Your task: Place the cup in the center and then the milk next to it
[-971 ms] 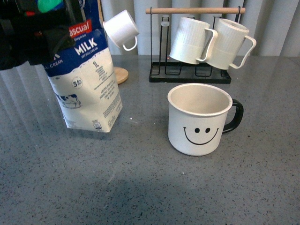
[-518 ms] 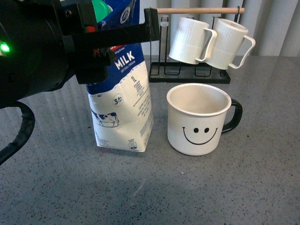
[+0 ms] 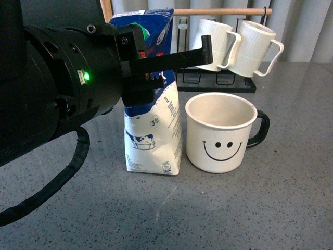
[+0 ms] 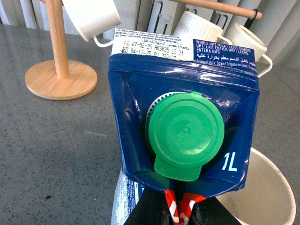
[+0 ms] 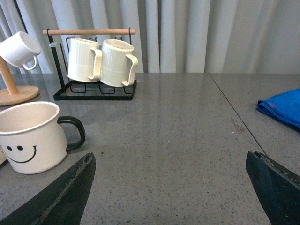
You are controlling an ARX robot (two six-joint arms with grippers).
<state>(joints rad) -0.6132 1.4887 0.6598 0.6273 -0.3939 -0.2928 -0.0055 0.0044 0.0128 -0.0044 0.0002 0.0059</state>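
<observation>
Milk (image 3: 153,130) stands on the tabletop (image 3: 260,208) just beside the centred cup (image 3: 221,133), clamped in the left gripper (image 3: 166,60); placing looks nearly done, next calls for a gentle release

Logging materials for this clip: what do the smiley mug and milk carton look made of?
The mug looks like white enamelled metal, thin rolled rim, though ceramic is possible. The carton: coated printed paperboard, creased sides, green plastic cap.
</observation>
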